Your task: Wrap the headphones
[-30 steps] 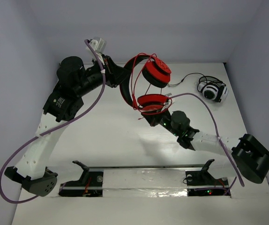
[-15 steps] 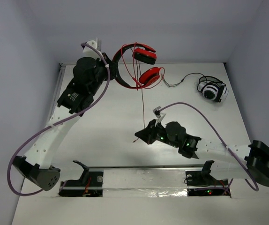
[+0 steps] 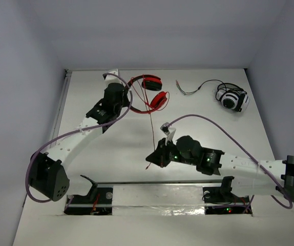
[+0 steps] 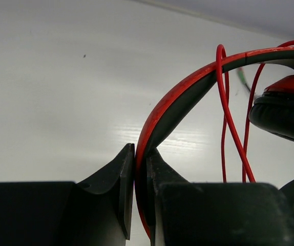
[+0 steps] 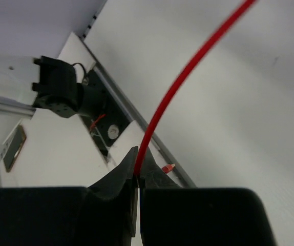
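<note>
Since 0.5 s ago the left arm has dropped and pulled in toward mid-tabletop, carrying the headphones [image 3: 148,93] lower, and the right gripper [image 3: 150,156] has slid nearer the base rail along the cable [image 3: 151,125]. Top view: headphones sit at the far-left centre of the tabletop [image 3: 111,154], headband arc on the left gripper [image 3: 129,98] side, both earcups pointing right; contact with the tabletop cannot be judged. Cable's long axis runs far-to-near, nearly straight from the earcups to the right gripper, with a short tail past it. Left wrist view adds what the top view lacks: the left fingers [image 4: 120,179] are clamped edge-on across the red-and-black headband [image 4: 188,97], cable loops draped over it, one black pad at right. Right wrist view: right fingers [image 5: 117,179] pinched tight on the thin red cable, which rises up-right out of frame. White and black headphones [image 3: 232,98] lie well apart, far right.
</note>
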Robot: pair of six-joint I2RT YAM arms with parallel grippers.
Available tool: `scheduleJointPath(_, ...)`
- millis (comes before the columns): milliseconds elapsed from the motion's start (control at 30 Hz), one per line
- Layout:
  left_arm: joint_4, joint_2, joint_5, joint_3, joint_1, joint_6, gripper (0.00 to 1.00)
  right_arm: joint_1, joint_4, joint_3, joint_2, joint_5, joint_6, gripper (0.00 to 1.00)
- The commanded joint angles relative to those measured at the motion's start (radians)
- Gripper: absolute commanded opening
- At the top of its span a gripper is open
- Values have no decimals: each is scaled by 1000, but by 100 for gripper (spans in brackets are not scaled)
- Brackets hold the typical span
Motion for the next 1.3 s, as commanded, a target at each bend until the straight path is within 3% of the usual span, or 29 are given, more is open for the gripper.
scheduleJointPath(0, 195, -34, -54, -91, -23, -61, 0, 14, -44, 93, -45, -96, -13, 0)
scheduleJointPath(167, 274, -23, -67, -216, -95, -76, 0, 14, -98, 181, -45, -59, -38, 0)
scheduleJointPath(367, 316, -13, -90, -320, -199, -93, 0, 14, -97, 252, -25, 152, -54, 0)
scheduleJointPath(700, 382, -60, 20, -469, -232, -150, 0, 14, 83, 204, -30, 462, 10, 0)
scheduleJointPath(1033, 389, -102, 54, -509, -270, -174, 0, 14, 175, 175, 19, 726, 130, 0)
scheduleJointPath(1267, 385, -68, 31, -498, -313, -179, 0, 14, 154, 248, 119, 864, 229, 0)
